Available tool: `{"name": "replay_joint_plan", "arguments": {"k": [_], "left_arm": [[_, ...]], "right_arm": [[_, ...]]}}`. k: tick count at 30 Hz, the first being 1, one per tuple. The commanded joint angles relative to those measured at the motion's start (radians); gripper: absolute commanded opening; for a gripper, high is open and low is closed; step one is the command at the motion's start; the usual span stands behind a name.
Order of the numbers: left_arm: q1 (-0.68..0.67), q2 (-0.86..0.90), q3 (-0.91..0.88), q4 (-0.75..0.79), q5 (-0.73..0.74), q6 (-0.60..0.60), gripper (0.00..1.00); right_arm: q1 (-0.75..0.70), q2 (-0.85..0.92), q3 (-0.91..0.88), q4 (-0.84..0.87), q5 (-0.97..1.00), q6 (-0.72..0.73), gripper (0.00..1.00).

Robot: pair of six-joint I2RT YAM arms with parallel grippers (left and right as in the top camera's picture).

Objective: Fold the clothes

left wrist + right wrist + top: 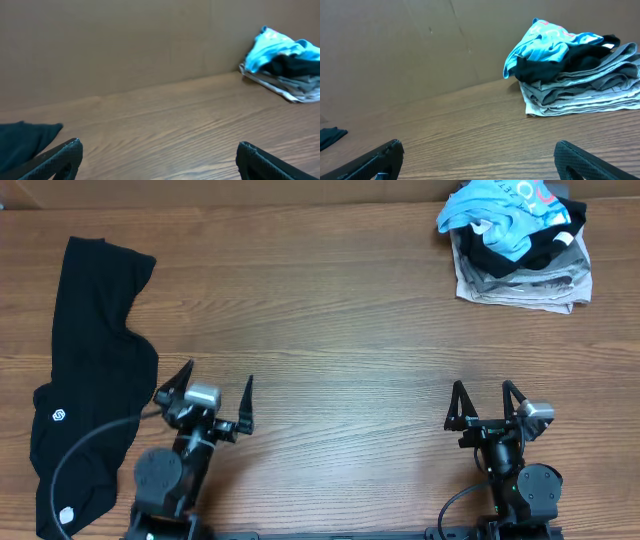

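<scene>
Folding looks barely begun: the black garment [95, 370] lies rumpled at the desk's [320, 310] left edge, the blue T-shirt [500, 225] bunched atop a grey stack [520, 285] far right, both jaws spread wide, empty.

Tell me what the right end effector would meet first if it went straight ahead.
Probably only bare table, then the brown back wall; the clothes pile sits right of its line, though a graze is possible.

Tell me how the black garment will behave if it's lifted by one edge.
Probably floppy: the black garment lies flat with soft folds, so it would likely drape and dangle. It looks thin, so likely light. Pushed on the table, it would probably bunch up.
</scene>
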Motion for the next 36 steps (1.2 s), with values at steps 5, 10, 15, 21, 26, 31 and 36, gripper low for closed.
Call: {"name": "replay_joint_plan", "arguments": {"k": [5,10,15,21,26,31,36], "left_arm": [[0.101,-0.208,-0.145,0.009,0.013,-0.097,1.00],[0.162,-0.297,-0.201,0.004,0.039,-0.097,1.00],[0.222,-0.359,-0.214,-0.062,0.089,-0.096,1.00],[0.271,-0.359,-0.214,-0.146,0.105,-0.104,1.00],[0.271,-0.359,-0.214,-0.145,0.103,-0.103,1.00],[0.271,-0.357,-0.214,-0.144,0.103,-0.103,1.00],[0.271,-0.357,-0.214,-0.144,0.103,-0.103,1.00]], "right_arm": [[0.005,-0.010,-0.011,0.006,0.007,0.004,1.00],[0.005,-0.010,-0.011,0.006,0.007,0.004,1.00],[0.005,-0.010,-0.011,0.006,0.007,0.004,1.00],[0.005,-0.010,-0.011,0.006,0.007,0.004,1.00],[0.005,-0.010,-0.011,0.006,0.007,0.004,1.00],[0.005,-0.010,-0.011,0.006,0.007,0.004,1.00],[0.005,-0.010,-0.011,0.005,0.007,0.004,1.00]]}}
